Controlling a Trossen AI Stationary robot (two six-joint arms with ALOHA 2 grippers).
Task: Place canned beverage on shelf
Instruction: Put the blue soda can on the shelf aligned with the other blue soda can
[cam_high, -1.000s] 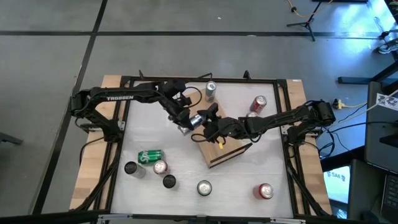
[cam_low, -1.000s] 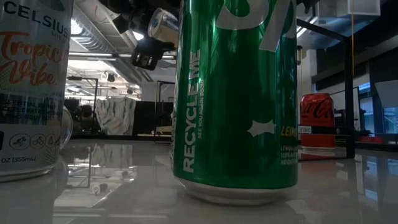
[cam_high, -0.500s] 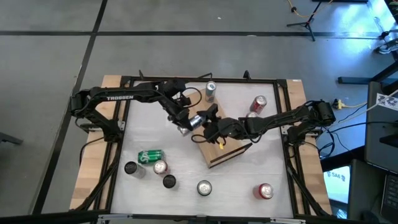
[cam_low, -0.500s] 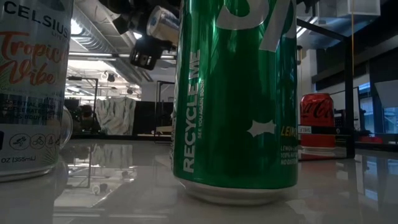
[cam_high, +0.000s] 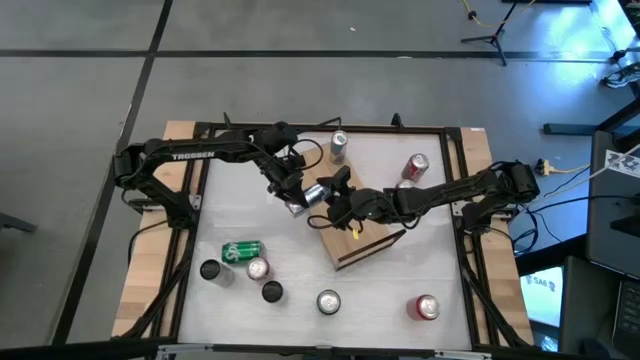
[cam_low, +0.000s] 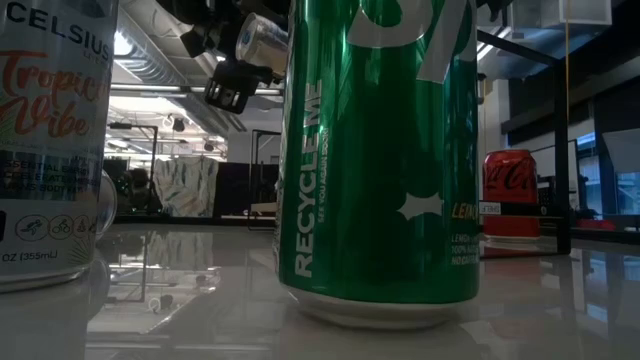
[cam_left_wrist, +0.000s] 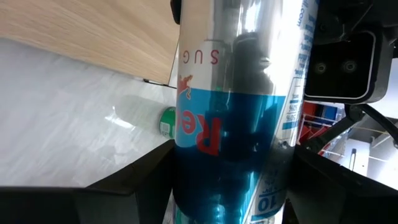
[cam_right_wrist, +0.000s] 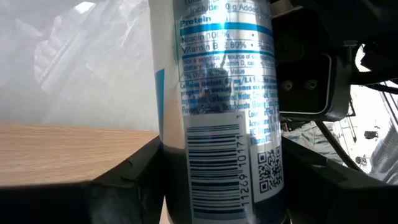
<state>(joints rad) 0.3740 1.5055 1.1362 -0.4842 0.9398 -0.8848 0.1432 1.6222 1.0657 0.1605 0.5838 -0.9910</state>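
A slim silver-and-blue can (cam_high: 314, 193) hangs in the air over the middle of the table, between my two grippers. My left gripper (cam_high: 297, 197) reaches it from the left and my right gripper (cam_high: 331, 196) from the right, and both are shut on it. The low view shows one round end of the can (cam_low: 262, 35) high up. The shelf (cam_high: 366, 246), a light-wood board, lies on the table just under and to the right of the can. It also shows as wood (cam_left_wrist: 87, 31) in the left wrist view and as wood (cam_right_wrist: 62, 155) in the right wrist view. My left gripper holds the can's blue part of the body (cam_left_wrist: 211, 174) between its two fingers (cam_left_wrist: 127, 186), one on each side. It comes slanting down from the table's left. The can is lifted clear of table and shelf. My right gripper holds the can's body at the barcode (cam_right_wrist: 214, 180) between its two fingers (cam_right_wrist: 130, 180), one on each side. It comes slanting down from the table's right. The can runs on past the fingers, clear of the shelf.
Several other cans stand or lie about: a green one on its side (cam_high: 242, 250), a silver one at the far edge (cam_high: 339, 146), red ones (cam_high: 415, 165) (cam_high: 427, 307), and more near the front (cam_high: 328, 301). A black frame (cam_high: 200, 130) borders the table.
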